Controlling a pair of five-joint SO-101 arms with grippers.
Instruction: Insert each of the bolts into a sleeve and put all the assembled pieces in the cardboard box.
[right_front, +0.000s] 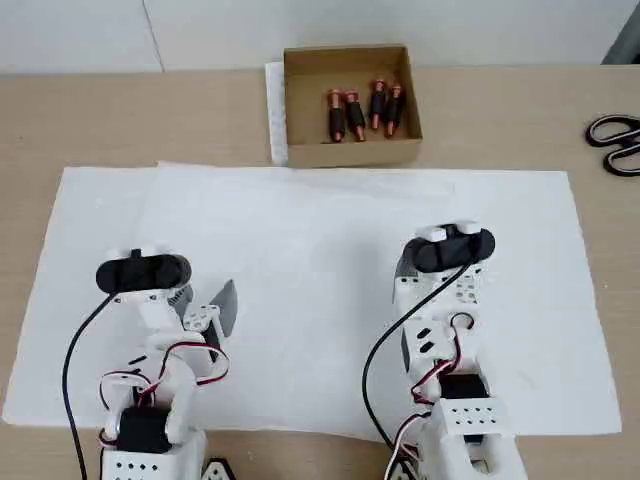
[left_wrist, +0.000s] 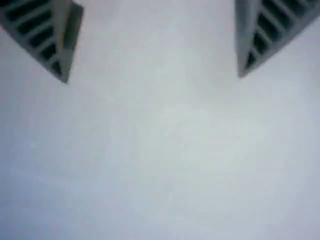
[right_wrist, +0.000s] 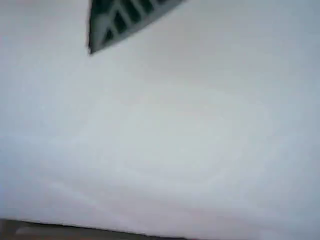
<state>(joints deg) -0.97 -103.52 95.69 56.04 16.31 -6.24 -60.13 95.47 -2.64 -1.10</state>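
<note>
Hovering over the white paper sheet at lower left, the left gripper gapes wide and empty. Whether the right gripper, at lower right, is parted or closed cannot be told. Well beyond both, at upper centre, the cardboard box holds four assembled pieces side by side. One pair of scissors lies at the far right.
</note>
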